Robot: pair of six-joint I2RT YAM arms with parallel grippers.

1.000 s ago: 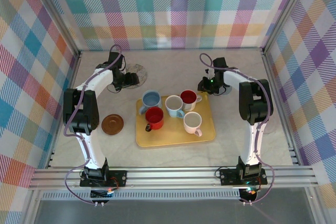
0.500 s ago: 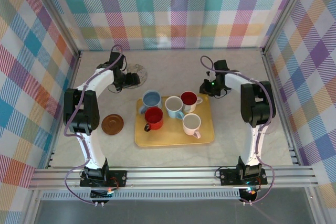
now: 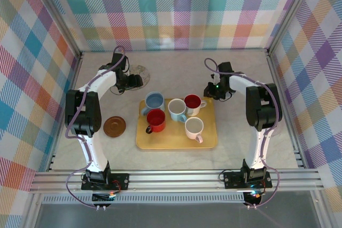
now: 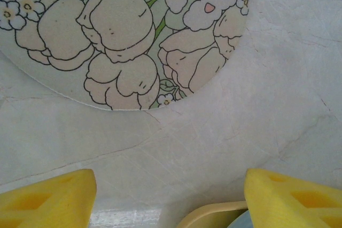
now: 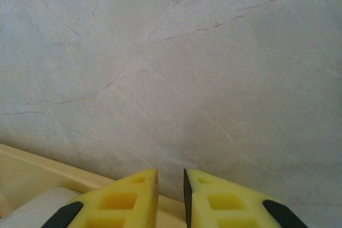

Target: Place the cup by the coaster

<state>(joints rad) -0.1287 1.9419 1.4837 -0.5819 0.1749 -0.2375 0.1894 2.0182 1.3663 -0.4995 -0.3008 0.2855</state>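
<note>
Several cups stand on the cream tray (image 3: pixel 173 141): a blue cup (image 3: pixel 154 101), a red cup (image 3: pixel 156 118), a pale cup (image 3: pixel 177 107), a dark red cup (image 3: pixel 192 100) and a cream cup (image 3: pixel 194 126). A brown coaster (image 3: pixel 114 126) lies left of the tray. A floral coaster (image 3: pixel 141 71) (image 4: pixel 123 36) lies at the back left. My left gripper (image 3: pixel 131 82) (image 4: pixel 171 198) hovers open between that coaster and the tray's corner (image 4: pixel 214 214). My right gripper (image 3: pixel 209 90) (image 5: pixel 171 185) sits over the tray's back right rim (image 5: pixel 32 166), nearly shut and holding nothing.
Plaid walls enclose the marble table (image 3: pixel 240 68) at the back and on both sides. Bare tabletop stretches along the back wall and to the right of the tray. A metal rail (image 3: pixel 176 177) runs along the near edge.
The tray with its cups has slid slightly toward the near left. The right arm has shifted a little to the right. The left arm has stayed put.
</note>
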